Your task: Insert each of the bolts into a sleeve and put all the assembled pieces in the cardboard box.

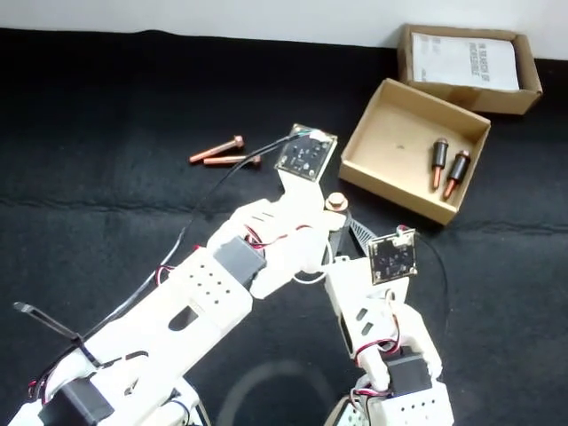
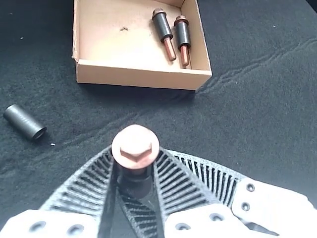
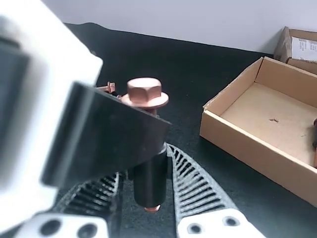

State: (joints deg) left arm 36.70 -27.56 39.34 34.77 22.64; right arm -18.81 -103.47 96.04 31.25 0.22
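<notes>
1. Pinching the bolt's shank with the left tool [image 2: 134, 161], pressed in from both sides just under the head of the bolt [image 2: 134, 148]. Bolt only partly in, copper tip poking out below the sleeve.
2. Right tool closed on the sleeve. Placed right at the same piece, coming in from the near-right side.
3. Piece held clear above the table [image 1: 106, 106], upright: long axis vertical, head up.
4. Box [image 1: 395, 193] to the right and slightly far of the piece, near but apart. Top open, two finished pieces [image 1: 448, 167] lying at its right end, the rest of the floor bare.
5. Likely next: letting go of the bolt with the left tool, while the right tool keeps holding the piece. Judged an equal reach for both arms, with both tools meeting at the piece, though with the right arm's base on the box side.
6. Probably worth tipping the long axis toward flat before release into the box, to lessen the chance of a bounce or of the bolt slipping out of the sleeve.
7. Left to do afterwards: two bare bolts [image 1: 217, 151] lying on the table at the far left, and a loose sleeve [image 2: 25, 121] lying on its side apart from the box.
</notes>
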